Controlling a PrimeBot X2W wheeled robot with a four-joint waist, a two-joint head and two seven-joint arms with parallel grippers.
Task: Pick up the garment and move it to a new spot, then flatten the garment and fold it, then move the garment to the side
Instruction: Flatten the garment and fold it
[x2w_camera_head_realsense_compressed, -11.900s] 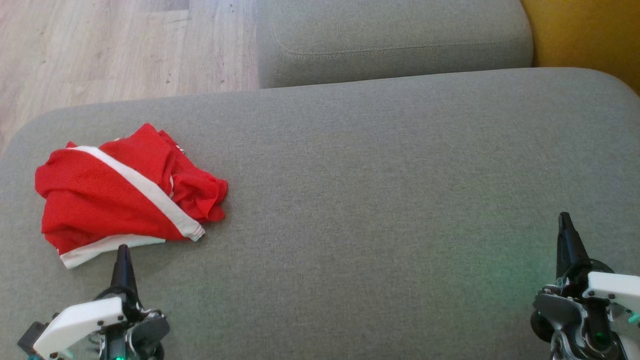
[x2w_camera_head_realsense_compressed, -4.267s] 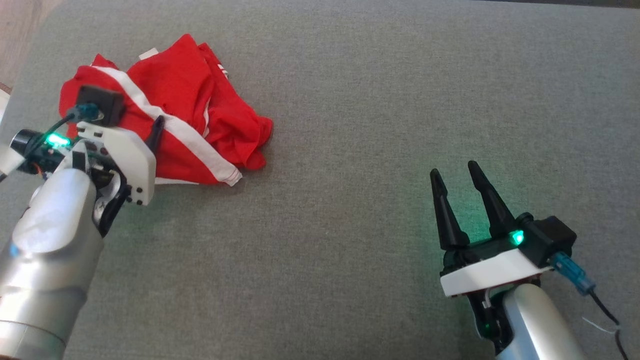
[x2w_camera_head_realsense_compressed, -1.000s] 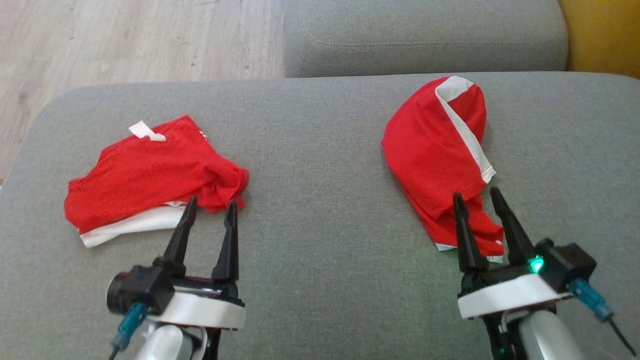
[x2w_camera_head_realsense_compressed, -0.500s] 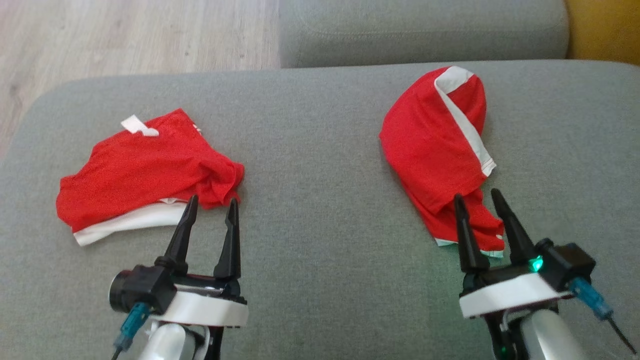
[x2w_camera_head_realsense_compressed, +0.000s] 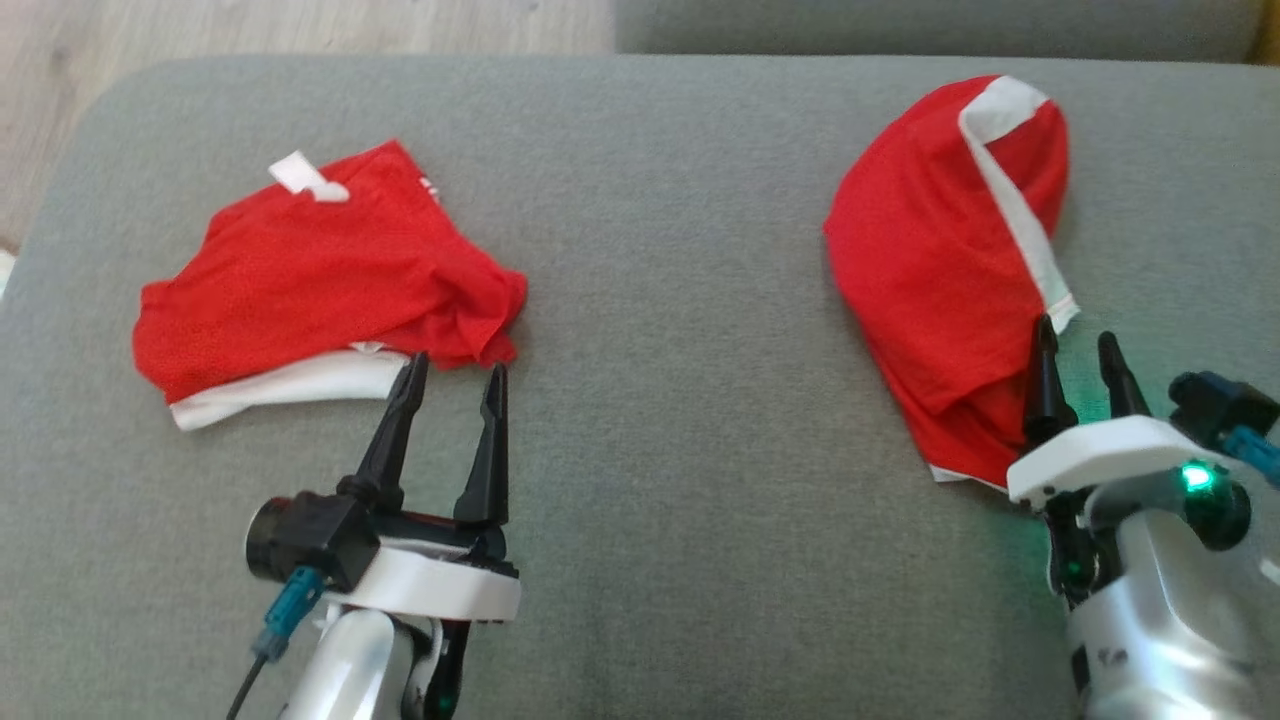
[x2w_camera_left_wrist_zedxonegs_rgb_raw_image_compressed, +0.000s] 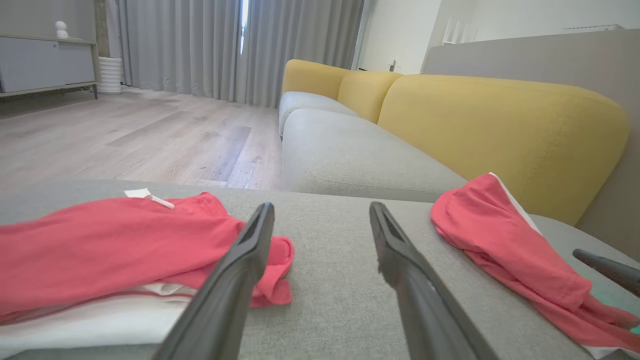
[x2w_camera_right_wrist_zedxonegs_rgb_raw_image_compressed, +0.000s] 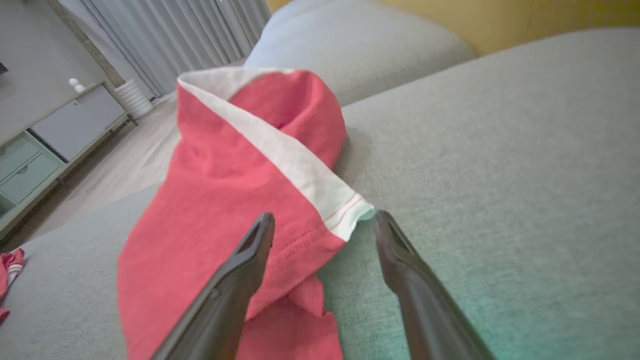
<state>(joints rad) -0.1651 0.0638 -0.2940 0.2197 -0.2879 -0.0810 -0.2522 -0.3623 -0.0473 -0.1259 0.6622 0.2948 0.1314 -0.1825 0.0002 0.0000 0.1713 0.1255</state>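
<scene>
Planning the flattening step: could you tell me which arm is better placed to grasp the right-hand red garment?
The right, probably: the right gripper is open with the right-hand garment's white-trimmed corner at its fingertips. The left gripper, also open, sits by the other red garment, across the cushion.

A broad grey upholstered seat (x2w_camera_head_realsense_compressed: 680, 300) is seen in the foreground, its woven cover plain and smooth. Beyond it a second grey cushion (x2w_camera_left_wrist_zedxonegs_rgb_raw_image_compressed: 350, 160) is set, backed by a row of mustard-yellow backrests (x2w_camera_left_wrist_zedxonegs_rgb_raw_image_compressed: 500, 125). A pale wooden floor (x2w_camera_left_wrist_zedxonegs_rgb_raw_image_compressed: 125, 145) is laid to the left of the seating. At the far side of the room, long grey curtains (x2w_camera_left_wrist_zedxonegs_rgb_raw_image_compressed: 200, 45) are hung down to the floor. A low grey cabinet (x2w_camera_left_wrist_zedxonegs_rgb_raw_image_compressed: 45, 62) is placed by the wall, with a small white ornament (x2w_camera_left_wrist_zedxonegs_rgb_raw_image_compressed: 61, 29) set on top and a white ribbed pot (x2w_camera_left_wrist_zedxonegs_rgb_raw_image_compressed: 109, 75) stood on the floor between it and the curtains.
</scene>
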